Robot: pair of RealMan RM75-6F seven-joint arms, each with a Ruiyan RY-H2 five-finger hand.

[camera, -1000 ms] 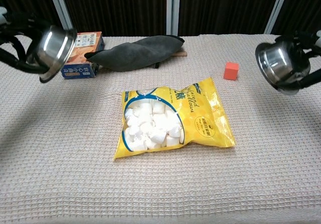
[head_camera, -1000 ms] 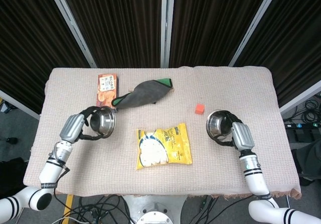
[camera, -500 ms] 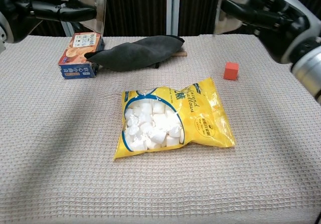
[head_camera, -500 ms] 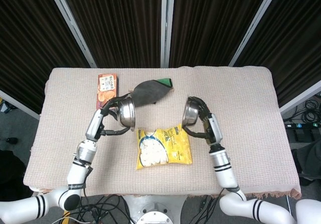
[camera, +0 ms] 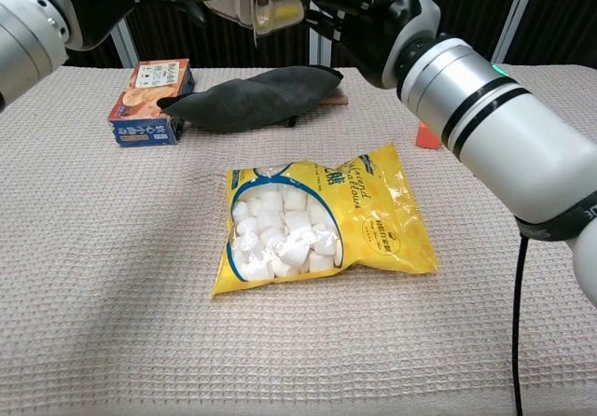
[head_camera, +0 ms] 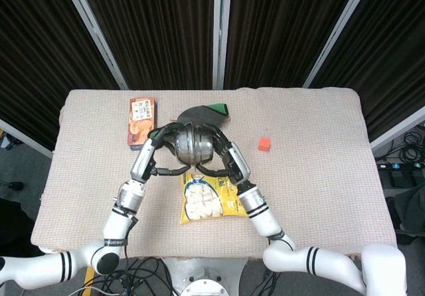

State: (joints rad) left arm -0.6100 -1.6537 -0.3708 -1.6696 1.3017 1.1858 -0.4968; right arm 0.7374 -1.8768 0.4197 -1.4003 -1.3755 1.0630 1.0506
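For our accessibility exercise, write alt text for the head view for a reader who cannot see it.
Above a yellow marshmallow bag, the left hand and right hand each hold a steel bowl, pressed together. A snack box, dark cloth and orange cube lie on the table.

Both arms reach forward and bend inward, so the hands meet high at the middle, raised off the surface. The left hand [head_camera: 165, 151] curls its fingers around a steel bowl; the right hand [head_camera: 222, 153] grips another, fingers wrapped over its rim. The forearms slant up toward each other, wrists angled in
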